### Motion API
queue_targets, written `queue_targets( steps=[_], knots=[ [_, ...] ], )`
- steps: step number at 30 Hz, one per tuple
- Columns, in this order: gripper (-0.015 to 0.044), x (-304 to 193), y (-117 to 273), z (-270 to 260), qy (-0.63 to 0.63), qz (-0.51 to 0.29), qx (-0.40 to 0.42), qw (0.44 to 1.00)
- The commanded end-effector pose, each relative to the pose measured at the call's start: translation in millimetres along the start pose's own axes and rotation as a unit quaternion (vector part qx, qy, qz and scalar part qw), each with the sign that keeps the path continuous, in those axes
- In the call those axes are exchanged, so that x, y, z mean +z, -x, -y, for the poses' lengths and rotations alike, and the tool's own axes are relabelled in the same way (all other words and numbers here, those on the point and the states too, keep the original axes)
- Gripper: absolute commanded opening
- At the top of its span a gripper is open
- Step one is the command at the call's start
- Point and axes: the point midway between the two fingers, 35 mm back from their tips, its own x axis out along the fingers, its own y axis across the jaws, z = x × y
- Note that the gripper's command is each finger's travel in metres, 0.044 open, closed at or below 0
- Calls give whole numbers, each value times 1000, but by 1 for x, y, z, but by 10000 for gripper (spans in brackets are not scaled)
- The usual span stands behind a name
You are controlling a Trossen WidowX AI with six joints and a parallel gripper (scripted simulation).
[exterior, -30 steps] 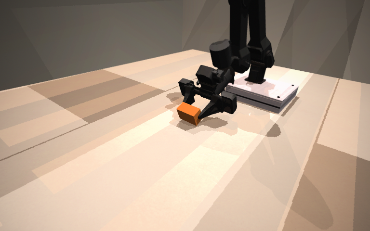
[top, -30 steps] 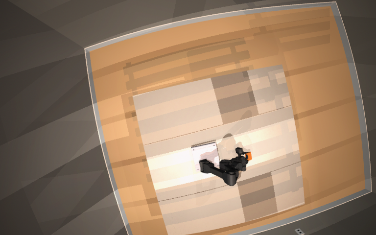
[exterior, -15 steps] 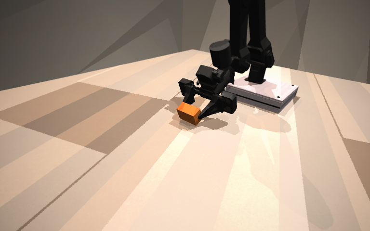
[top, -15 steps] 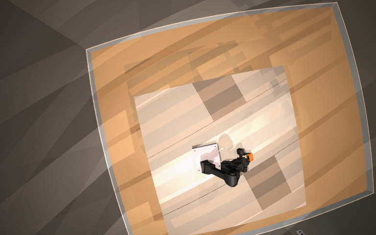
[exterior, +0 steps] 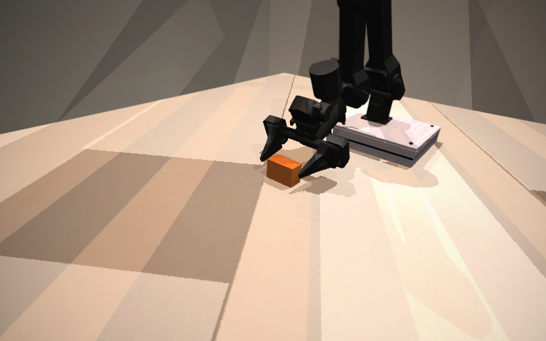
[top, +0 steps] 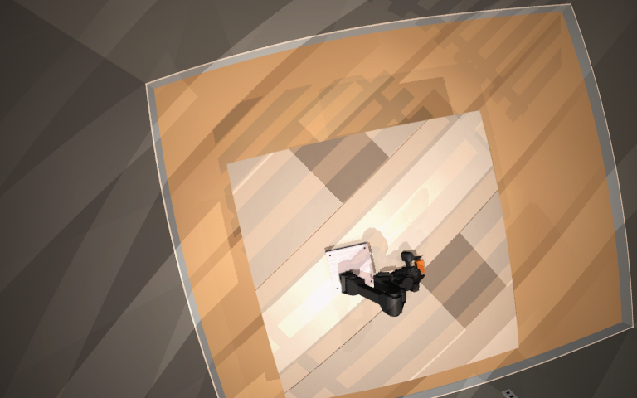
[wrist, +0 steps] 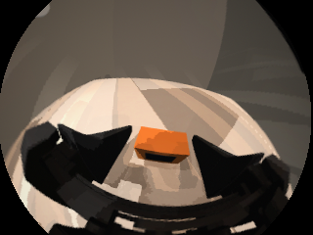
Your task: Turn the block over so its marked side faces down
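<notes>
An orange block (top: 420, 267) (exterior: 278, 172) (wrist: 162, 139) appears to rest on the table (top: 446, 187) (exterior: 274, 281). Its dark marked patch (wrist: 161, 158) shows in the wrist view on the side turned toward my gripper and the arm's base, below the block's near top edge. That side looks strongly foreshortened. The marked side is hidden in the top and exterior views. My gripper (exterior: 281, 168) (wrist: 162, 133) is open wide, with one fingertip on each side of the block. Gaps show between the block and both fingers in the wrist view. The block's underside is hidden.
The arm's pale base plate (top: 351, 254) (exterior: 419, 134) stands on the table behind the gripper. The black arm (top: 392, 303) (exterior: 380, 44) bends from it to the block. Dark and light shadow bands cross the table. The table's edge shows beyond the base.
</notes>
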Motion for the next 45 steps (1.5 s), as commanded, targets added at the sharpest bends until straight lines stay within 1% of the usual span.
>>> queue_targets(
  steps=[1,23,28,31,34,37,39,41,45],
  knots=[
    [440,0,0,-1,-3,1,2,1000],
    [440,0,-1,0,-3,-2,2,1000],
    [440,7,-12,3,-4,-73,1,997],
    [440,17,-11,3,-4,-122,0,993],
    [440,30,0,3,-4,-171,1,985],
    [440,43,20,2,-3,-221,2,975],
    [440,57,32,1,0,-232,1,973],
    [440,54,43,0,-2,-259,3,966],
    [440,54,45,-1,-2,-262,3,965]
  ],
)
